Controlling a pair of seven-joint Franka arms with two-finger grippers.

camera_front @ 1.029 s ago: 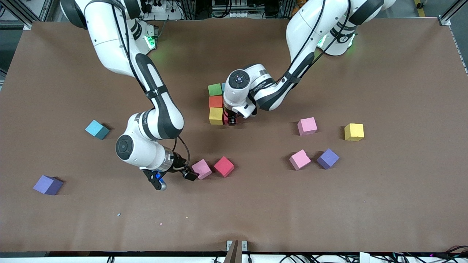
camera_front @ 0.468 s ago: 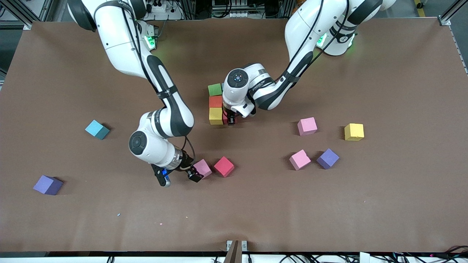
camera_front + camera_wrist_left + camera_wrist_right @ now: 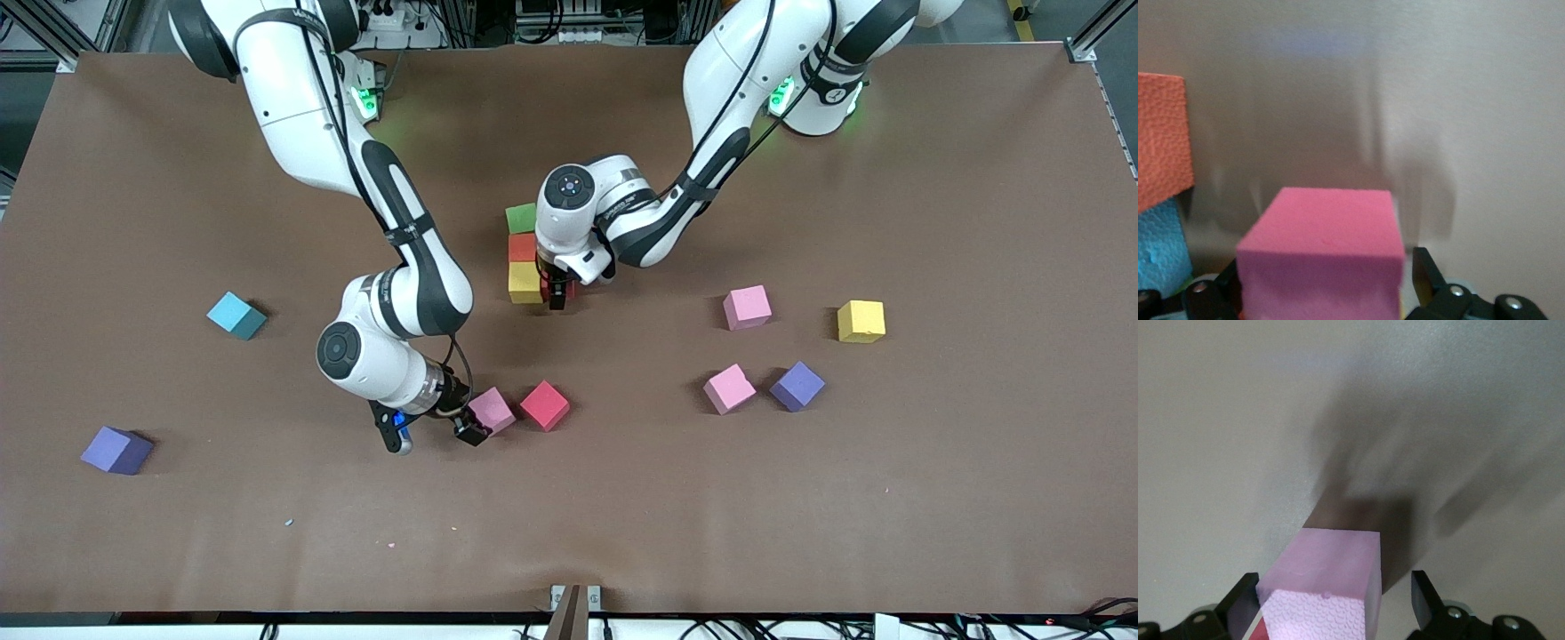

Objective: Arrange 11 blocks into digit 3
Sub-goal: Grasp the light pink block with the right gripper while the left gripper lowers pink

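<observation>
A purple block sits by itself on the brown table, at the right arm's end and close to the front camera. A light blue block sits a bit farther from the camera, well apart from the purple one.

The right gripper is low over the table, around a light pink block. Its fingers are spread wide. The light pink block sits on the table between them and is not squeezed. A red block sits just beside the light pink one, toward the left arm's end.

Near the middle of the table is the start of the digit 3. It is a line of three touching blocks: a green block farthest from the camera, then an orange block, then a yellow block, with a blue block and another orange block branching off the green end. The left gripper is down right next to the yellow block. A dark pink block rests on the table between its fingers. The fingers have let go, and a small gap shows at one side. The left wrist view also shows an orange block and a blue block close by.

Toward the left arm's end lie four loose blocks. A pink block and another purple block sit side by side. One more pink block and a second yellow block sit farther from the camera.
</observation>
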